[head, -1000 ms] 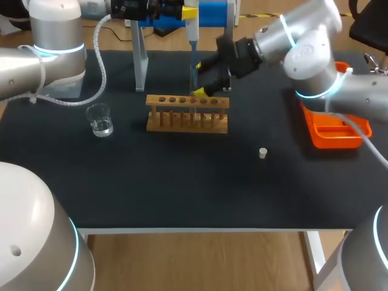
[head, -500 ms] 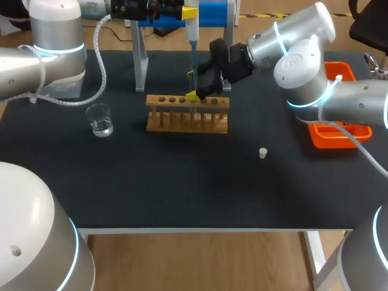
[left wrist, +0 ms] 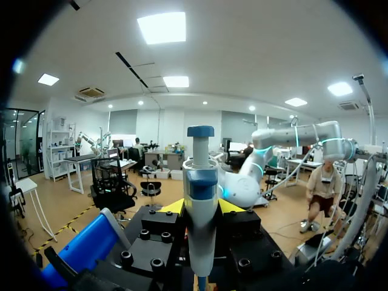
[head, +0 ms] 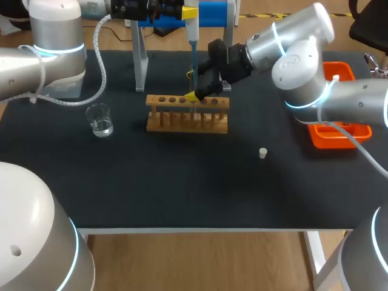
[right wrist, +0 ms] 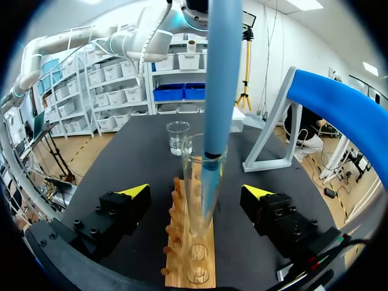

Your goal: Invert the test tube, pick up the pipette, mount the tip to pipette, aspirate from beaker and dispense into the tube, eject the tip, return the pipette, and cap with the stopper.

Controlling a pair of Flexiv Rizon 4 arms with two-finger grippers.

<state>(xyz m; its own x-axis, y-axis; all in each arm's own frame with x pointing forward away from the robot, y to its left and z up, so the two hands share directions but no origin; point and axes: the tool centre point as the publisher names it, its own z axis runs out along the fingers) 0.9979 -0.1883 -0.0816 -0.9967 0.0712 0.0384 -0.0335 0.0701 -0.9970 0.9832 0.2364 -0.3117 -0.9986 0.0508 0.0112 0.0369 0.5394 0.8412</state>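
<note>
Left gripper (left wrist: 200,209) is clamped tight on the pipette (left wrist: 200,176), and its blue tip (right wrist: 213,91) pokes down into the test tube (right wrist: 191,173) standing in the wooden rack (right wrist: 180,270). The right gripper (right wrist: 197,193) sits wide open either side of the tube, not touching it. My worry is that if either arm drifts sideways, the tip scrapes glass or levers the tube over and liquid spills. Can't make out any liquid in the tip or tube, and from overhead the tube's mostly lost behind the right gripper.

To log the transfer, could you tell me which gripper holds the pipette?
The left gripper: its fingers clamp the pipette from both sides, whereas the right gripper stands open around the test tube.
</note>
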